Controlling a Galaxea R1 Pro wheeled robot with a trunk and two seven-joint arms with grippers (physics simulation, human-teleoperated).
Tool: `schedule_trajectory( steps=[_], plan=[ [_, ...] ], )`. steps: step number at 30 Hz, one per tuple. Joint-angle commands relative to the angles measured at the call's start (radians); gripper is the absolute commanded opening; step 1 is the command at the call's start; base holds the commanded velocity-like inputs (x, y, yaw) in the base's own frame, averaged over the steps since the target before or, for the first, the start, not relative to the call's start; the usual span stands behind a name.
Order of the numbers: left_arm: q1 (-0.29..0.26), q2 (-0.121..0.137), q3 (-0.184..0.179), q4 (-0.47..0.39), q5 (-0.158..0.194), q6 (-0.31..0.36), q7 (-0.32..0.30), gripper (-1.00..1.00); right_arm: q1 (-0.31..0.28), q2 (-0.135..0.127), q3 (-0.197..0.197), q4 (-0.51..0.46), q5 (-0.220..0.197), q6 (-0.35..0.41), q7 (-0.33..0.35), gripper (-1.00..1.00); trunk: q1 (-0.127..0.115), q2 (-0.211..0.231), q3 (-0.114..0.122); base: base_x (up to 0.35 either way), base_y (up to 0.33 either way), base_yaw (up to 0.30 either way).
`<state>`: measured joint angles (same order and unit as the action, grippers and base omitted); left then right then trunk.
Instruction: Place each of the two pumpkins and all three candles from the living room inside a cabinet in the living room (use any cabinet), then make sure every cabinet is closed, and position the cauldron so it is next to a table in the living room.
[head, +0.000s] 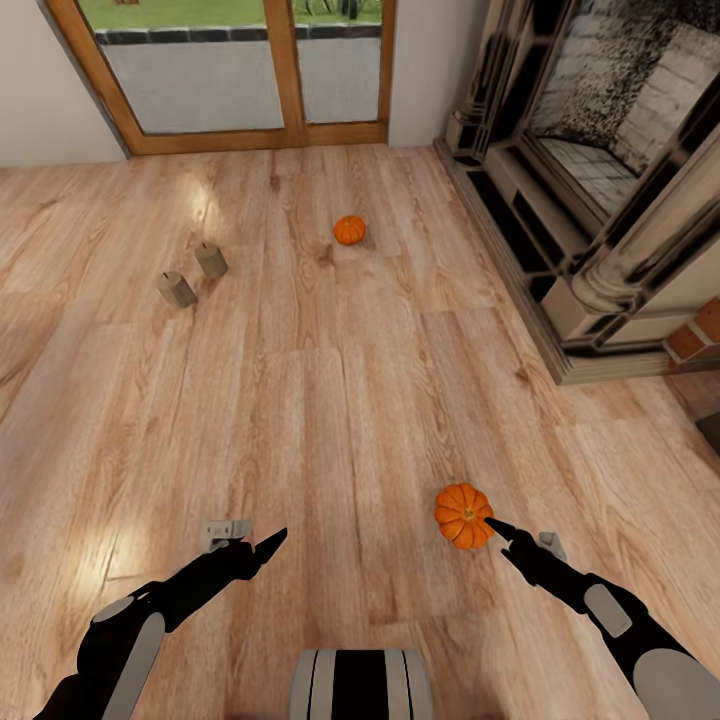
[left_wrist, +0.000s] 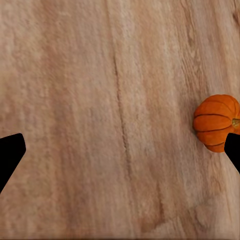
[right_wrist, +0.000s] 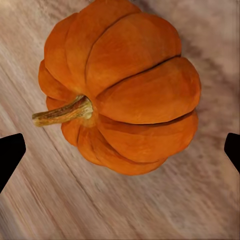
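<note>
near pumpkin (head: 463, 515): orange, ribbed, lying on the wood plank floor (head: 350, 400) at the near right; its stem points sideways in the right wrist view (right_wrist: 120, 95), so it rests tilted rather than stem-up.
right tool (head: 500, 527): dark fingertips just beside the near pumpkin on its right side, seemingly touching or nearly so in the head view. in the right wrist view the two finger tips (right_wrist: 10, 155) stand wide apart at either edge with the pumpkin between and beyond them; opened wide, gripping nothing.
left tool (head: 272, 545): low over bare floor at the near left, well apart from the near pumpkin. in the left wrist view its finger tips (left_wrist: 10, 152) are spread to both edges, with nothing between them but planks; opened wide, empty. the near pumpkin (left_wrist: 217, 122) shows at the side of that view.
far pumpkin (head: 349, 230): on the floor further off, near the middle, stem-up as far as i can tell.
candles: two beige-grey stubs on the floor at the far left, one (head: 211, 259) a little farther than the other (head: 177, 289), near each other but apart.
fireplace (head: 600, 200): ornate stone surround along the right side, its base on the floor, well apart from both pumpkins.
glazed door (head: 240, 70): wood-framed, on the far wall.
robot trunk (head: 360, 685): near edge, centre, between the two arms.
</note>
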<state>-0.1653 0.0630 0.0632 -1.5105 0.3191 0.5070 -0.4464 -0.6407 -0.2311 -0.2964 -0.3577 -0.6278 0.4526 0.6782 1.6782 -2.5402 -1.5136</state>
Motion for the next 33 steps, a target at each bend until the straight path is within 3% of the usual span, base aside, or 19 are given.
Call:
schedule_trajectory(
  steps=[1, 4, 10, 16, 22, 30, 33],
  plan=[
    [0.000, 0.000, 0.001, 0.000, 0.008, 0.008, -0.002, 1.00, 0.000, 0.000, -0.004, 0.000, -0.005, 0.008, 0.001, 1.00, 0.000, 0.000, -0.001, 0.000, 0.000, 0.000],
    [0.000, 0.000, 0.001, 0.000, 0.008, 0.008, -0.002, 1.00, 0.000, -0.002, -0.005, -0.001, -0.004, 0.009, 0.002, 1.00, 0.000, 0.000, -0.001, 0.000, 0.000, 0.000],
    [0.000, 0.000, 0.001, 0.000, 0.008, 0.008, -0.002, 1.00, -0.009, -0.005, -0.005, -0.002, -0.003, 0.009, 0.003, 1.00, 0.003, -0.002, -0.024, 0.000, 0.000, 0.000],
    [0.000, 0.000, 0.001, 0.000, 0.008, 0.008, -0.002, 1.00, -0.017, -0.006, -0.004, 0.001, -0.001, 0.009, 0.003, 1.00, 0.003, -0.002, -0.024, 0.000, 0.000, 0.000],
    [0.000, 0.000, 0.000, 0.000, 0.008, 0.007, -0.002, 1.00, -0.025, -0.007, -0.004, 0.001, 0.000, 0.009, 0.003, 1.00, 0.005, -0.003, -0.047, 0.000, 0.000, 0.000],
    [0.000, 0.000, 0.000, 0.000, 0.008, 0.007, -0.002, 1.00, -0.032, -0.006, -0.003, 0.007, 0.000, 0.009, 0.002, 1.00, 0.005, -0.003, -0.047, 0.000, 0.000, 0.000],
    [0.000, 0.000, 0.000, 0.000, 0.008, 0.006, -0.002, 1.00, -0.033, -0.005, -0.003, 0.007, 0.000, 0.009, 0.001, 1.00, 0.007, -0.004, -0.059, 0.000, 0.000, 0.000]
  ],
)
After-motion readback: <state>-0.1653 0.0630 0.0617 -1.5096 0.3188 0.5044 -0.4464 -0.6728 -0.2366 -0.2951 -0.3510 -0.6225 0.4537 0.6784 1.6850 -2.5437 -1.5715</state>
